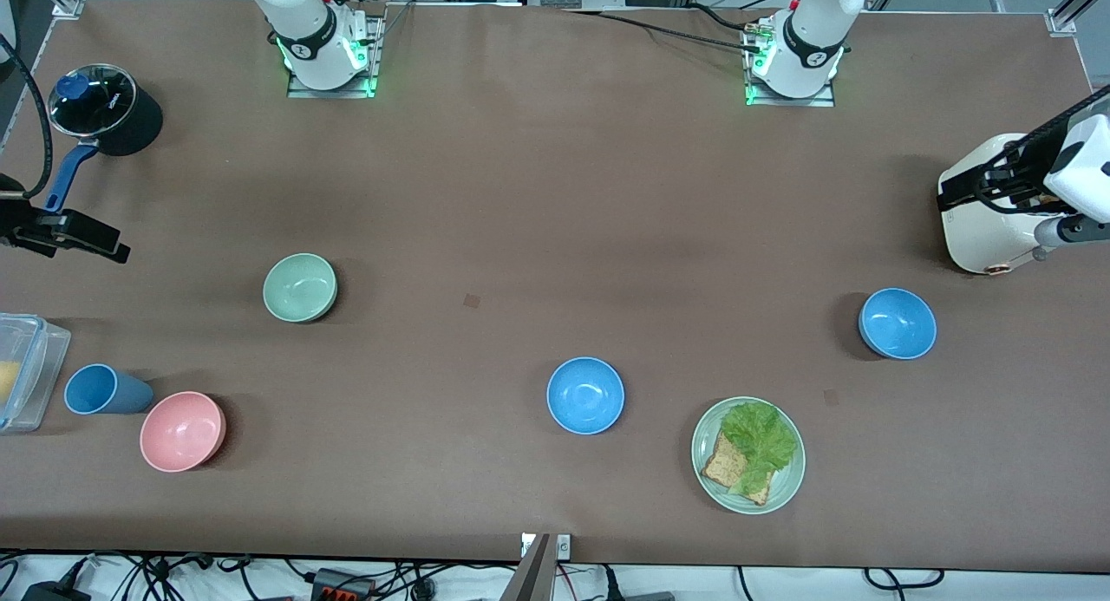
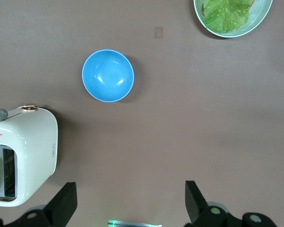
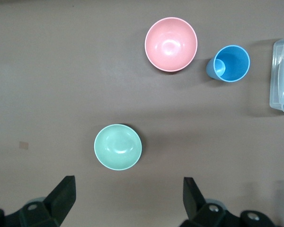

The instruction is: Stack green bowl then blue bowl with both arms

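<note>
Lowest in the front view, nearest that camera, a pale-green plate [image 1: 704, 462] carrying one lettuce leaf [image 1: 760, 440] and one slice of toast [image 1: 727, 464] is seen. Four small bowls are counted on the table [image 1: 538, 193]: one green bowl [image 1: 300, 287], one pink bowl [image 1: 182, 431] and two blue ones. One blue bowl [image 1: 585, 395] sits just beside the plate, toward the right arm's end; the second blue bowl [image 1: 897, 323] sits farther from the camera, toward the left arm's end, near a white toaster [image 1: 984, 211]. The green bowl stands alone toward the right arm's end, farther from the camera than the pink bowl. One blue cup [image 1: 102, 389] is placed next to the pink bowl, beside one clear plastic container [image 1: 26, 371]. One black pot with a glass lid [image 1: 104, 107] stands farthest from the camera; writing on its lid cannot be read.

A bread slice inside the toaster's slot is shown only in the left wrist view. The left gripper [image 2: 131, 201] is held over bare table near the toaster, jaws spread and empty. The right gripper [image 3: 129, 198] is held over bare table near the green bowl, likewise released, nothing grasped.
</note>
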You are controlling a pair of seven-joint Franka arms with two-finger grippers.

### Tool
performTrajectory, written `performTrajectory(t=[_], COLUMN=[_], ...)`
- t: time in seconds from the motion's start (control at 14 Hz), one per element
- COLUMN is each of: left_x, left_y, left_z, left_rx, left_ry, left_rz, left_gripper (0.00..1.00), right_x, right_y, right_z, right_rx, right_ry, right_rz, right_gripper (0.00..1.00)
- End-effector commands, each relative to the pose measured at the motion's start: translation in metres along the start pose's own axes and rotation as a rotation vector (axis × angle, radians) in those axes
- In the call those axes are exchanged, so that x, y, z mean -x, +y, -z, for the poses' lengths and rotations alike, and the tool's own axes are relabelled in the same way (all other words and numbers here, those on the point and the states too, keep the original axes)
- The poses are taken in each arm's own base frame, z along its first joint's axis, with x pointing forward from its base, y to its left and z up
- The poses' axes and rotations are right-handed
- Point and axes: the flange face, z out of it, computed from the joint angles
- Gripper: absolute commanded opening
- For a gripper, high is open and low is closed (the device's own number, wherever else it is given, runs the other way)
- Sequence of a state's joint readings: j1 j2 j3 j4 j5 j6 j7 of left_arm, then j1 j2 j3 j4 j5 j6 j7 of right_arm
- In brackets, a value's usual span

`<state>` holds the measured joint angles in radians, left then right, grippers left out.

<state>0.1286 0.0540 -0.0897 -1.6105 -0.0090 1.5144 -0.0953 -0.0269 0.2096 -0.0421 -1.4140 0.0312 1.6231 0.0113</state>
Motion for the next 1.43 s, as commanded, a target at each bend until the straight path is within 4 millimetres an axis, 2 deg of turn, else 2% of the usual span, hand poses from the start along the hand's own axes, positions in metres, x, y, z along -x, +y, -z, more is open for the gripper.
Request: performTrajectory(t=[0.0,0.14,0.29,0.64,0.79,0.86,1.0,1.21,1.36], left_x=[-0.002,-0.004,-0.004,-0.004,-0.004,-0.004,-0.004,-0.004,-0.004], left_y=[-0.003,-0.004,-0.005,-0.007,-0.007,-0.007,-0.007,-0.007,-0.006], left_z=[0.003,0.001,0.0,0.0,0.0,-0.001,-0.001,-0.001,0.0], left_rx=[0.014,0.021,0.022,0.021,0.021,0.021,0.021,0.021,0.021], left_ry=[0.0,-0.006,-0.008,-0.007,-0.009,-0.012,-0.012,-0.012,-0.012], left_rz=[-0.003,-0.01,-0.041,-0.039,-0.039,-0.039,-0.039,-0.039,-0.041], left_gripper=[1.0,1.0,1.0,1.0,1.0,1.0,1.0,1.0,1.0], right_x=[0.022,0.043,0.061,0.059,0.053,0.046,0.029,0.001,-0.011], right_y=[0.002,0.003,0.0,0.005,0.004,0.003,0.004,0.002,-0.003], right_z=[0.003,-0.008,-0.009,-0.01,-0.025,-0.038,-0.079,-0.171,-0.234], right_rx=[0.016,0.046,0.045,0.044,0.046,0.047,0.064,0.069,0.069], right_ry=[-0.028,-0.051,-0.014,-0.009,-0.035,-0.047,-0.08,-0.164,-0.213], right_rz=[0.016,0.055,0.059,0.047,0.05,0.052,0.059,0.064,0.076], right_gripper=[1.0,1.0,1.0,1.0,1.0,1.0,1.0,1.0,1.0])
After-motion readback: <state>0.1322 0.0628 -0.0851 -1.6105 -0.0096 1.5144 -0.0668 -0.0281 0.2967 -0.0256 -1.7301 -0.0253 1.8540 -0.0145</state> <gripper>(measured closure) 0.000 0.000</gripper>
